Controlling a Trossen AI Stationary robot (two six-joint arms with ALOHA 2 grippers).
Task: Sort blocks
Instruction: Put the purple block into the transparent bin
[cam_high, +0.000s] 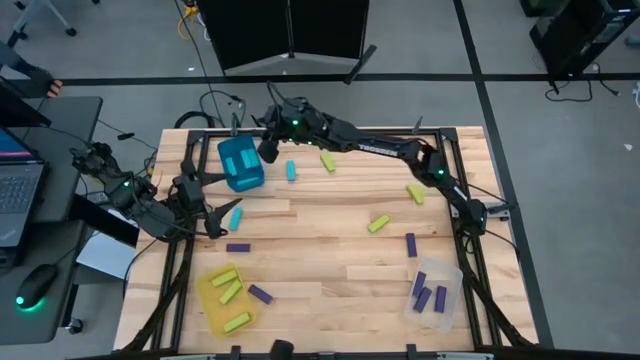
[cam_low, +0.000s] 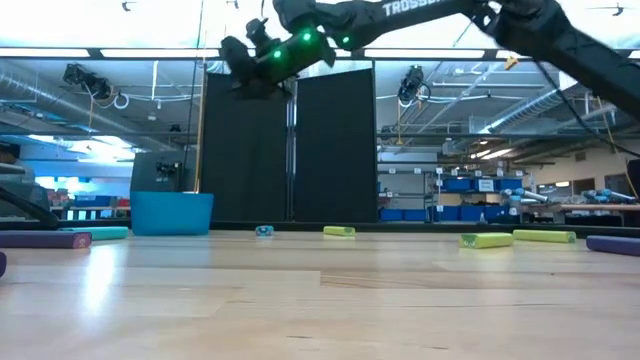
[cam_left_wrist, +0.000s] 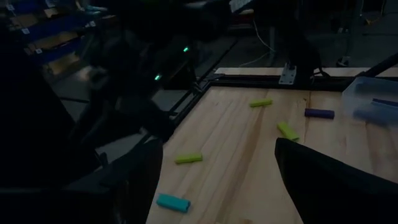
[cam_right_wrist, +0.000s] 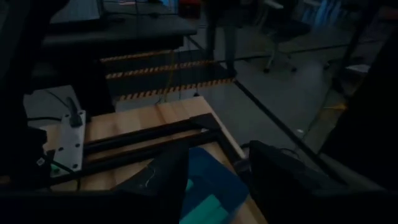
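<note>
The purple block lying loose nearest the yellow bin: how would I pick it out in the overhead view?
Start at the yellow bin at the table's near-left corner, which holds lime blocks. Just off its right edge, on bare wood, lies a purple block, set at a slant. The other loose purple block nearby lies level and sits farther up the table, clear of the bin.
</note>
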